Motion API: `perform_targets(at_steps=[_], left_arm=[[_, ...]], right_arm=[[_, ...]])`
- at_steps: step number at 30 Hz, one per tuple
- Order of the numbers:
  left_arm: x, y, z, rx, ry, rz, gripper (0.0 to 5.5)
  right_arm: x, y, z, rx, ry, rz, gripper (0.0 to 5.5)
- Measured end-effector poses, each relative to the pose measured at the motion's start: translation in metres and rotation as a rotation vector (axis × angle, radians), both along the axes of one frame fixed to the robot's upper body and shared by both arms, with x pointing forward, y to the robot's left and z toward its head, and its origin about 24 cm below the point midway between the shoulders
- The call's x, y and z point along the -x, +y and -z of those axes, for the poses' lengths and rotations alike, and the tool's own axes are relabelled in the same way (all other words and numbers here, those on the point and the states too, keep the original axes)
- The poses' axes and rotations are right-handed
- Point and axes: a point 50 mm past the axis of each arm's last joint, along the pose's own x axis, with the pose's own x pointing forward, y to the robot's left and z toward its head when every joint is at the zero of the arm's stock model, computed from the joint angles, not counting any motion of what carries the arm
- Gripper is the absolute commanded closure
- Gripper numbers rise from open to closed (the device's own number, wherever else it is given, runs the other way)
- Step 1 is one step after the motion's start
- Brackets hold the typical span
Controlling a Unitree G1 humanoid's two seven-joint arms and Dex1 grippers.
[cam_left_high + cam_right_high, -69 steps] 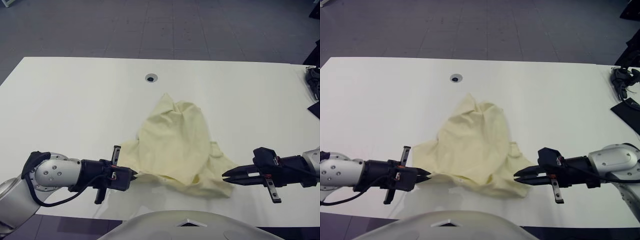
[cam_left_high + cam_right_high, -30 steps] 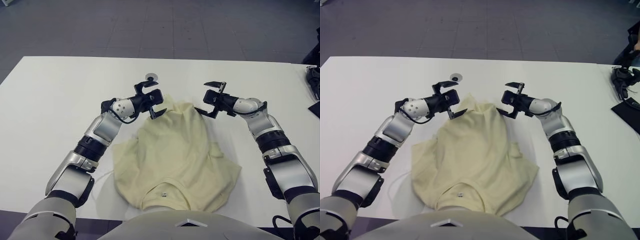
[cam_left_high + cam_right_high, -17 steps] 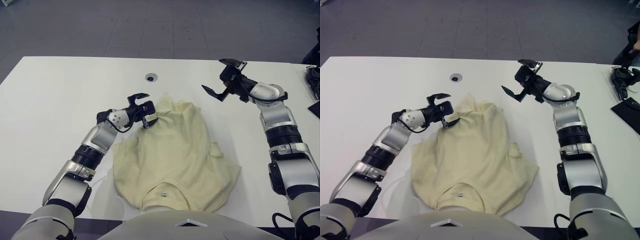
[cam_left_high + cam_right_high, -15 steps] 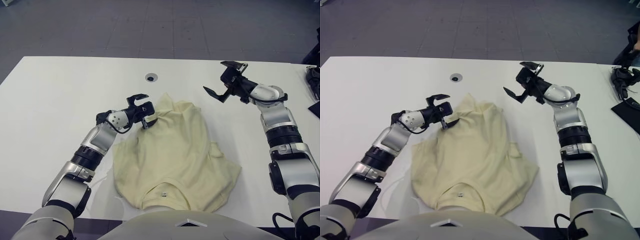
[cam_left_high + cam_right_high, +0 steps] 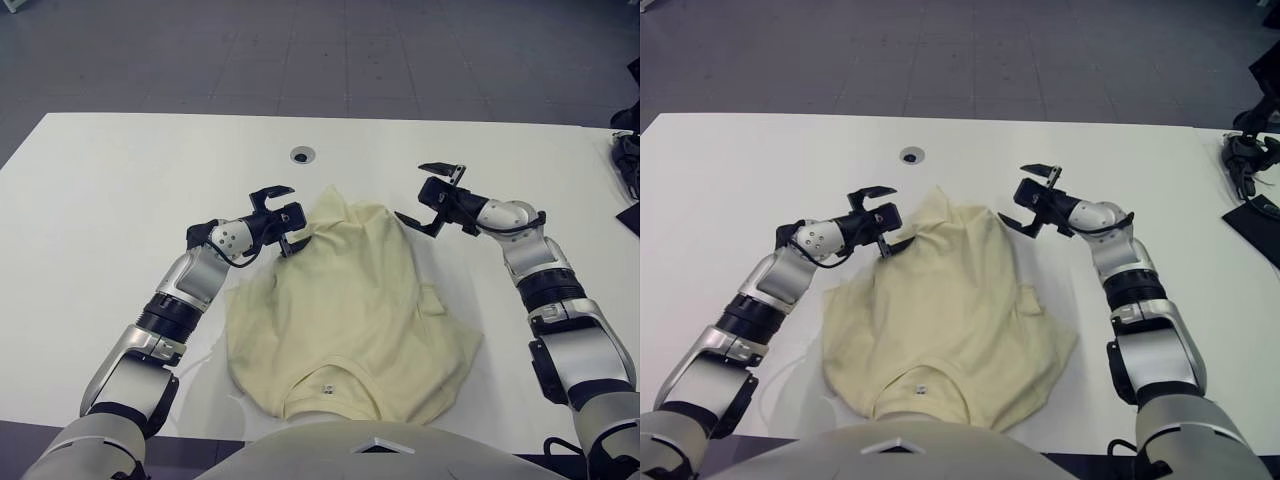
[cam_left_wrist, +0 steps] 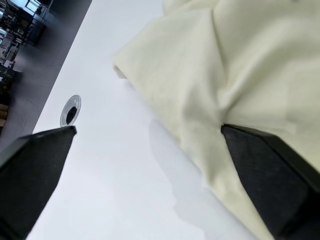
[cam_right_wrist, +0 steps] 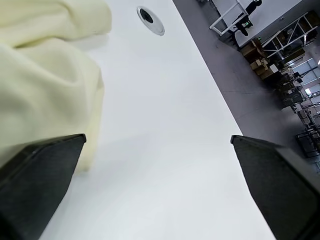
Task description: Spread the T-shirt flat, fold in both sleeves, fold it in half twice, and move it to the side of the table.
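A pale yellow T-shirt (image 5: 350, 310) lies rumpled in the middle of the white table (image 5: 120, 180), its collar toward the near edge and its far end bunched into a peak. My left gripper (image 5: 285, 218) is open at the shirt's far left edge. In the left wrist view one finger (image 6: 270, 170) lies over the cloth (image 6: 240, 65). My right gripper (image 5: 425, 197) is open just off the shirt's far right edge. The right wrist view has the cloth (image 7: 45, 75) beside one finger (image 7: 35, 175).
A round cable hole (image 5: 302, 155) sits in the table beyond the shirt. Black gear (image 5: 628, 165) lies at the table's right edge. Bare table surface stretches to the left and right of the shirt.
Both grippers left the shirt's near corners and went to its far end, open. Over the last half second my right gripper came down and inward to the shirt's far right edge; the left hardly moved.
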Motion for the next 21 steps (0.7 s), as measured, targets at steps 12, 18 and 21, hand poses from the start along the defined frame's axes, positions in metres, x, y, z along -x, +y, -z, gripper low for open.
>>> perform_targets(at_steps=[12,18,21], left_arm=[[0.010,0.001,0.007,0.025,0.012,-0.008,0.12],[0.026,0.006,0.012,0.061,0.009,-0.062,0.12],[0.039,0.004,0.013,0.082,0.023,-0.080,0.12]], right_arm=[[-0.015,-0.037,0.001,0.158,0.010,0.201,0.11],[-0.012,-0.064,-0.004,0.177,0.011,0.305,0.11],[-0.007,-0.060,-0.004,0.139,0.044,0.247,0.11]])
